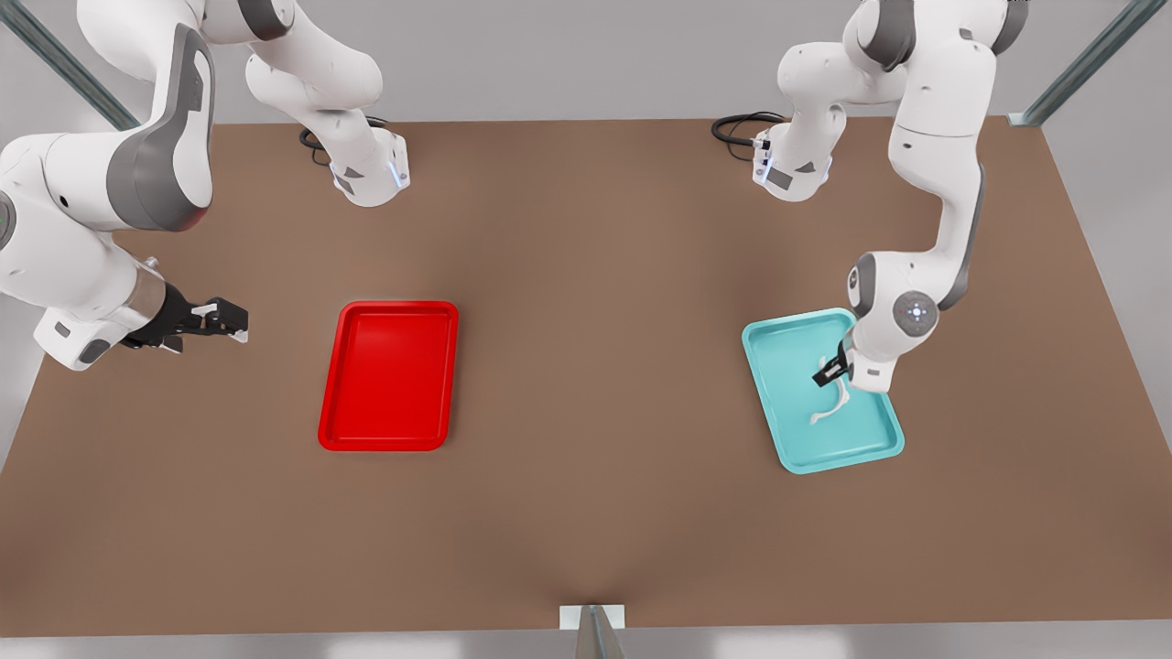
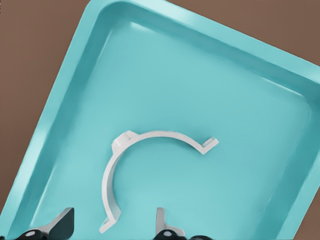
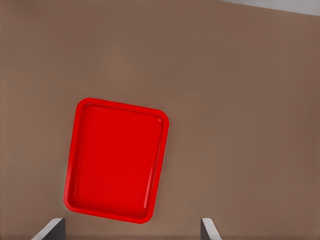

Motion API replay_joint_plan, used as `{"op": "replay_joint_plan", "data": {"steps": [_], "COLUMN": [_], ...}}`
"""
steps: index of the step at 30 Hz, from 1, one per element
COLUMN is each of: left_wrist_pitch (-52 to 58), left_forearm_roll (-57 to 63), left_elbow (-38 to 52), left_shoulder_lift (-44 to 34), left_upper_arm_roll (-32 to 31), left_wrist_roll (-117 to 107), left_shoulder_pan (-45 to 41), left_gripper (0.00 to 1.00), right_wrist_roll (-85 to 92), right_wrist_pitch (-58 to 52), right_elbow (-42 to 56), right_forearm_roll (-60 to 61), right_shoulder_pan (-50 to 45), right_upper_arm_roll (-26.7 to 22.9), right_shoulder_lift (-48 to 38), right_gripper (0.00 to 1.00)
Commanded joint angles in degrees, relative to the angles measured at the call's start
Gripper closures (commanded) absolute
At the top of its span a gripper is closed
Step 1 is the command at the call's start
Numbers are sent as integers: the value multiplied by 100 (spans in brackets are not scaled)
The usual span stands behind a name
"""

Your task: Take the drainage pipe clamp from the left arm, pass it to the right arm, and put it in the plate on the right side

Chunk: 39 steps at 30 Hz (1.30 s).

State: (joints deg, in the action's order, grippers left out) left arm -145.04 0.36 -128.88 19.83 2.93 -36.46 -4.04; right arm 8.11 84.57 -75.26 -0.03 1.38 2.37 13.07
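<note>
The white drainage pipe clamp [image 1: 830, 404] lies in the teal tray [image 1: 789, 361] at the front view's right. In the left wrist view the clamp [image 2: 145, 137] is a half-ring with one end between my left gripper's fingertips [image 2: 64, 220]. My left gripper [image 1: 829, 371] hovers low over it, open and holding nothing. The red plate [image 1: 389, 375] is bare, left of centre in the front view. My right gripper [image 1: 229, 318] waits open left of the plate, above the table. The right wrist view shows the plate [image 3: 117, 160] ahead of that gripper [image 3: 130, 231].
The brown table [image 1: 595, 275] spreads between the two trays. Both arm bases [image 1: 371, 174] stand at the far edge with black cables beside them. Metal frame struts [image 1: 1080, 69] rise at the far corners, and a bracket [image 1: 592, 618] sits at the near edge.
</note>
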Motion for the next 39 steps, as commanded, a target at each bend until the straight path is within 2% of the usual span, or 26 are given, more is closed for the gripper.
{"op": "replay_joint_plan", "data": {"steps": [1,3,13,19,26,28,29,35,39], "left_wrist_pitch": [-288,-428,-428,-437,-551,-551,-551,-490,159], "left_forearm_roll": [17,17,25,25,25,25,25,17,17], "left_elbow": [3,3,-137,-208,-208,-208,-208,-23,872], "left_shoulder_lift": [82,188,311,320,408,408,399,355,355], "left_upper_arm_roll": [15,59,129,129,129,129,129,129,6], "left_wrist_roll": [-1337,-1328,-1275,-1275,-1275,-1284,-1275,-889,603], "left_shoulder_pan": [0,0,-9,-9,-9,-9,-9,0,-62], "left_gripper": [32,37,37,53,64,76,79,79,79], "right_wrist_roll": [85,94,156,147,68,68,68,-565,-574], "right_wrist_pitch": [-2,-2,-2,-2,262,235,209,226,288], "right_elbow": [3,3,-6,-15,-32,-102,-129,-111,-112], "right_forearm_roll": [3,3,-6,-6,3,12,12,-32,-32], "right_shoulder_pan": [-6,3,-15,-6,-67,-23,-6,-103,-103], "right_upper_arm_roll": [0,0,18,18,44,44,44,405,405], "right_shoulder_lift": [-7,-7,-15,-24,310,319,310,266,327], "right_gripper": [0,0,0,0,0,0,0,0,0]}}
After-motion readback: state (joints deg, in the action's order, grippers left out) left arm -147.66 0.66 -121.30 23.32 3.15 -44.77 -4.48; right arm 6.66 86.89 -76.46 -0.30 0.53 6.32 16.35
